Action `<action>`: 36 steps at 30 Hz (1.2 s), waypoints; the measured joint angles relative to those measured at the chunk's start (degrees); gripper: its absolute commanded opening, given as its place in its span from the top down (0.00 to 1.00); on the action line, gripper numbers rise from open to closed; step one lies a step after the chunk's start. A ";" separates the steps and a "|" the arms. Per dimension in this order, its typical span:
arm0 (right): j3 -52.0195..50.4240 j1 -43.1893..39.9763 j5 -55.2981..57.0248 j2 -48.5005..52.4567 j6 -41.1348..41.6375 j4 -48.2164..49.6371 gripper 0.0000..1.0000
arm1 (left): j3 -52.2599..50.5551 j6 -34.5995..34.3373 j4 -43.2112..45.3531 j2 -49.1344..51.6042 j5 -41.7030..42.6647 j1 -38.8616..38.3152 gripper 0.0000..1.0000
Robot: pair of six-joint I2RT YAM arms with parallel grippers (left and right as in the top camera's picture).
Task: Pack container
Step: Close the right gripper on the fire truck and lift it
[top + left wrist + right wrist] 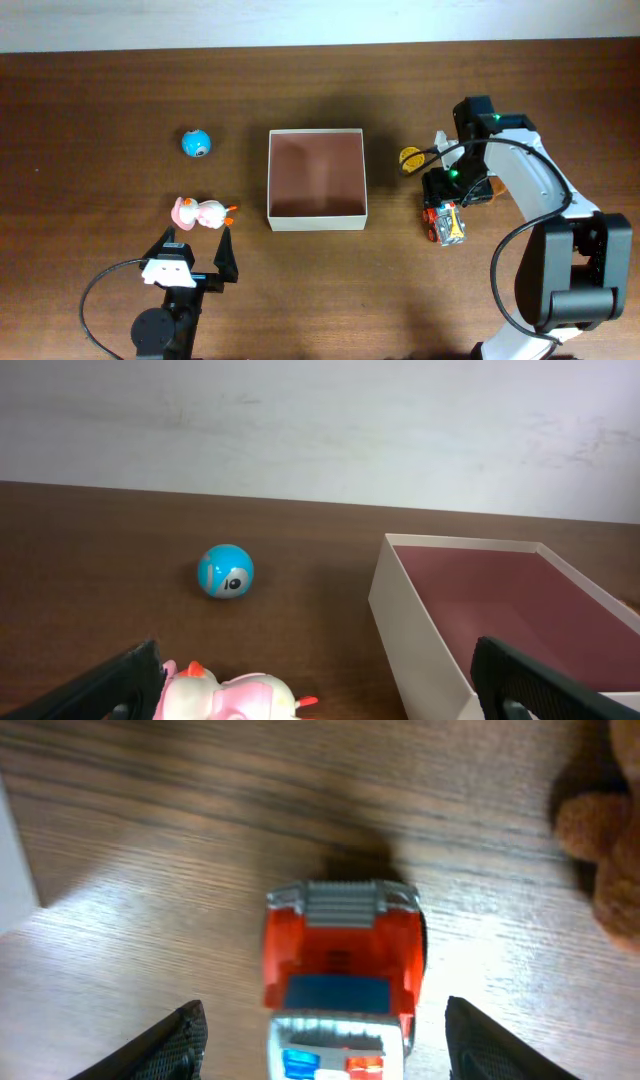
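- Where the left gripper (330,695) hangs well above the table (100,100), its fingers are spread as wide as they go and hold nothing.
- The box (415,630) stands ahead of this gripper and off to its right. The near white wall is turned toward it and the pink-brown inside shows above that wall.
- In the left wrist view the right finger overlaps the box's near side. The overhead view shows the two apart.
- A pink toy (235,698) lies just in front of the left gripper, between the fingers and closer to the left one.
- A blue ball (226,573) sits farther ahead, left of the box and well apart from it.
- The right gripper (335,1045) points down with its fingers apart, one on each side of a red truck (340,960). Table shows between each finger and the truck, so nothing is pinched.
- From this gripper the box lies off to its left, near but not touching.
- A brown plush (600,850) lies on the gripper's right side, apart from the truck.
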 measured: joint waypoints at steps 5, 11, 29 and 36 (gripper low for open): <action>-2.73 0.00 1.03 0.00 -0.26 1.22 0.29 | 0.00 0.00 0.00 0.00 0.00 0.00 0.00; -8.46 0.00 1.09 0.02 -0.26 5.92 0.29 | 0.00 0.00 0.00 0.00 0.00 0.00 0.00; -13.46 0.00 0.28 0.02 -0.24 12.81 0.35 | 0.00 0.00 0.00 0.00 -0.02 0.00 0.01; -14.01 0.00 0.39 -0.28 -0.20 13.38 0.48 | 0.00 0.00 0.00 0.00 -0.02 0.00 0.00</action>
